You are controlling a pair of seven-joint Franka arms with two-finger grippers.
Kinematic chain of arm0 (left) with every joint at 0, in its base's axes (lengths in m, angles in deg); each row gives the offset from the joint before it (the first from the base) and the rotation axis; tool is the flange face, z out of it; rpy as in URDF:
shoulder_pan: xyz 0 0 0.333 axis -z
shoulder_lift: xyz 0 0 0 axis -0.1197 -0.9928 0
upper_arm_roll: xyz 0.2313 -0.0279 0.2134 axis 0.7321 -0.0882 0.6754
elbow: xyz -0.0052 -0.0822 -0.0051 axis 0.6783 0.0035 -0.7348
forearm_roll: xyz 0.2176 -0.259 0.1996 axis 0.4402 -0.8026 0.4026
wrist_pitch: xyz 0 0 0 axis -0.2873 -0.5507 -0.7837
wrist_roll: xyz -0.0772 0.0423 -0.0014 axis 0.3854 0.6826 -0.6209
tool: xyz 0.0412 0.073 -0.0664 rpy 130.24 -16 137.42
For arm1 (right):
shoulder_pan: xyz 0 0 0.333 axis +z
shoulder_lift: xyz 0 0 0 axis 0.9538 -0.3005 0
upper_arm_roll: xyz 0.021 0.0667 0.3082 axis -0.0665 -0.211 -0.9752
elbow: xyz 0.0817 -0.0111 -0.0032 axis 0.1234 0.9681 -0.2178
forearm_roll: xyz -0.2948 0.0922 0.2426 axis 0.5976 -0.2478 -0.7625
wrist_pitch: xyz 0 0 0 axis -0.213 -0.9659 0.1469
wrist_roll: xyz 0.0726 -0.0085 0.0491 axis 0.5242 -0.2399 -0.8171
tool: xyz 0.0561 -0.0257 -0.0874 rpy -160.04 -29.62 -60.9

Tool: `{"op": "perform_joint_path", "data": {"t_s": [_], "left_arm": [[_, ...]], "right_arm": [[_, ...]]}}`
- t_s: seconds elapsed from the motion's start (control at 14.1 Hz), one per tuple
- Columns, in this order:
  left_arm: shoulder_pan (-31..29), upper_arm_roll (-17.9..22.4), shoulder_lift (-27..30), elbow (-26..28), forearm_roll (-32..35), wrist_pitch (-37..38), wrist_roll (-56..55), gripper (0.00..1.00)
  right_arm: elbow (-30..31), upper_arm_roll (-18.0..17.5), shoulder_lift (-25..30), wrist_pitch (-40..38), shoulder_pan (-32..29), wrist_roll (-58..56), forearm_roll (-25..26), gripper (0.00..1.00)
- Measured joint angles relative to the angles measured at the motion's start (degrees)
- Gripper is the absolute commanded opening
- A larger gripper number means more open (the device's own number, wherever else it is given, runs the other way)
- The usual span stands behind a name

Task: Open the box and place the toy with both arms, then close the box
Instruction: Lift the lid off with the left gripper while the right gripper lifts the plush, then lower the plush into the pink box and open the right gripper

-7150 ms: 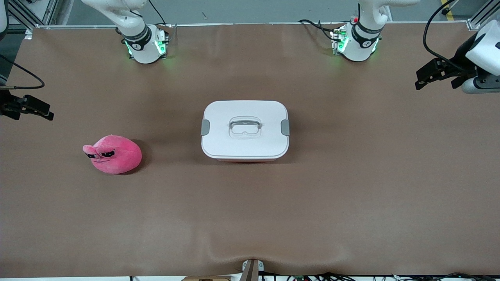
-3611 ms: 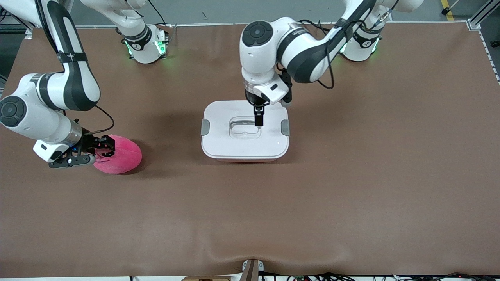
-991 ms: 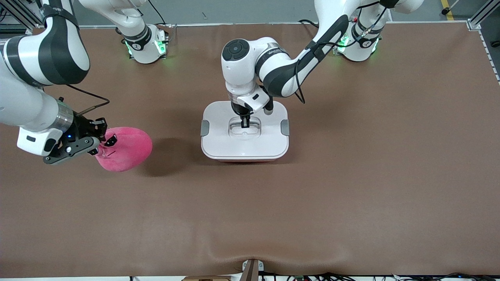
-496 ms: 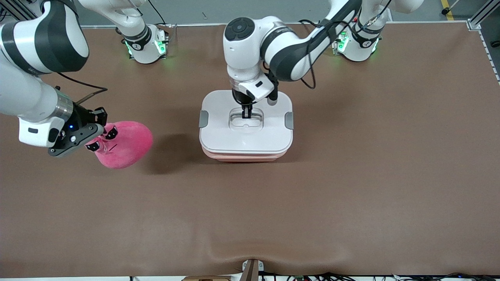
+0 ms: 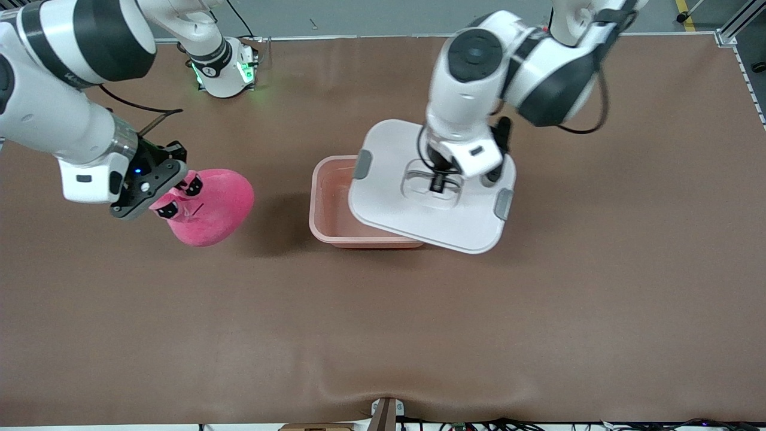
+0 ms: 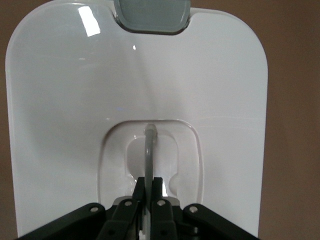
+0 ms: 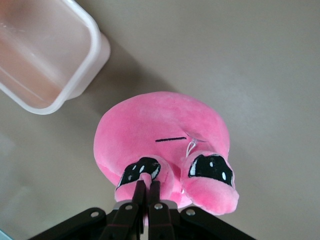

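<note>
The left gripper (image 5: 438, 182) is clamped on the clear handle (image 6: 149, 150) recessed in the middle of the white lid (image 5: 413, 227) and holds the lid in the air. The lid is tilted and hangs partly over the pink box (image 5: 326, 206), covering the part of the box toward the left arm's end of the table and reaching out over the brown table (image 5: 383, 335) beside it. The rest of the box is uncovered, and nothing is visible in that open part of its interior. The grey clips (image 5: 362, 164) sit at the two short ends of the lid; the left wrist view shows one of them (image 6: 151, 15) at the lid's edge. The right gripper (image 5: 179, 194) is closed on a small bump at the face of the pink toy (image 5: 212, 206), at one of its two dark eyes (image 7: 210, 167). The toy hangs from this grip above the table, toward the right arm's end, beside the box and apart from it.
</note>
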Motion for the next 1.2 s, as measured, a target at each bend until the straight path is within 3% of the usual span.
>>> {"op": "perform_joint_path", "data": {"t_s": [0.28, 0.64, 0.92, 1.2], "left_arm": [[-11.5, 0.1, 1.1, 0.0, -3.5, 3.5, 22.0, 0.00], [-19.7, 0.2, 1.4, -0.1, -3.6, 7.9, 44.2, 0.00], [-21.9, 0.2, 1.5, 0.0, -3.6, 8.9, 49.2, 0.00], [-22.4, 0.2, 1.5, 0.1, -3.6, 9.6, 49.6, 0.00]], "right_arm": [[-0.9, 0.0, 0.0, 0.9, 4.5, -1.2, -0.1, 0.00], [-0.8, 0.0, -0.1, 3.8, 14.5, -2.0, 0.3, 0.00], [-0.8, 0.0, -0.2, 5.6, 21.3, -6.5, 3.3, 0.00], [-0.7, 0.3, -0.4, 8.3, 22.8, -17.8, 3.8, 0.00]]}}
